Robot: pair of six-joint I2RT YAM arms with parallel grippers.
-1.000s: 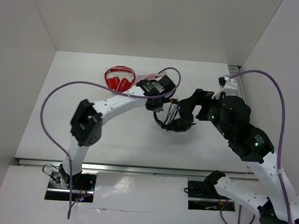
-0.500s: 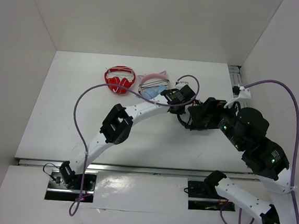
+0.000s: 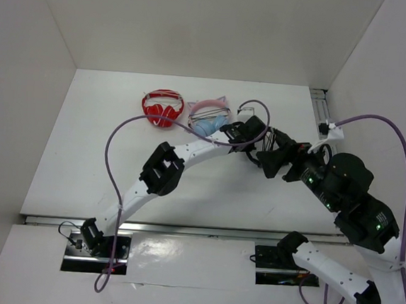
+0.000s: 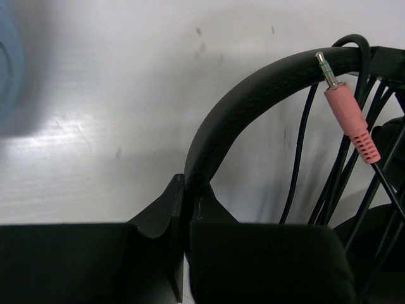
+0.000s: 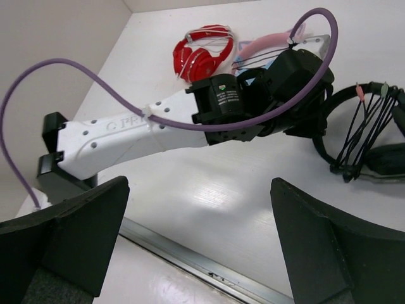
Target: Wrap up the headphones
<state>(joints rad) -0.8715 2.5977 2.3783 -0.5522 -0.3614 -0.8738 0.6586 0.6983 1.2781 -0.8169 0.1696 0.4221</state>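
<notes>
1. Two arms reach across a white worktop [image 3: 82, 148] to its far right-centre, where their grippers come close together.
2. Left gripper [image 4: 186, 212]: clenched on the padded headband of the black headphones [image 4: 253, 95]. In the left wrist view the band rises from between the fingers and arches away to the right.
3. Black cable [image 4: 297, 158]: several thin strands cross the opening under the headband. A pink plug [image 4: 348, 123] with a bare metal tip lies against the top of the band.
4. Right gripper [image 5: 199, 209]: released, jaws spread wide with nothing between them. In the overhead view it sits just right of the left gripper and faces it.
5. Right wrist view: the headphones sit on the far side of the left gripper, with one earcup [image 5: 386, 161] low down. Whether the set is lifted clear of the surface cannot be told. A greenish plug [image 5: 384, 87] shows beside the pink one.
6. Red-and-white headphones [image 3: 163, 108] and pink-and-blue cat-ear headphones [image 3: 209, 117] lie side by side on the far part of the worktop, left of the black set. The cat-ear pair is just beside the left gripper.
7. Purple cable [image 3: 110, 151]: loops along the left arm.
</notes>
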